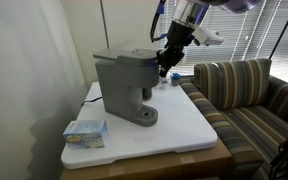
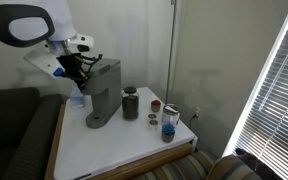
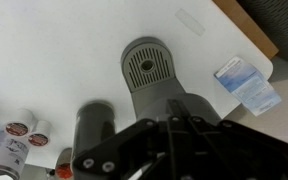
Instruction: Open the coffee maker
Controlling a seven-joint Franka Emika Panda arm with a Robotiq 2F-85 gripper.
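One grey single-serve coffee maker (image 1: 122,82) stands upright on the white table (image 1: 189,128), and its lid seems to be down, though the view is coarse. The gripper (image 1: 168,64) hangs at the overhanging end of the machine's head; its fingers are closed. A blue-and-white packet (image 1: 84,131) lies near the table's corner. A striped sofa (image 1: 246,92) stands just beside the table.

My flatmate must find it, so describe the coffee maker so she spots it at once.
Find the white square tabletop beside the striped sofa. On it stands the tall matte grey coffee maker, boxy with an overhanging head and round drip base, far bigger than the small cups and dark jar nearby.
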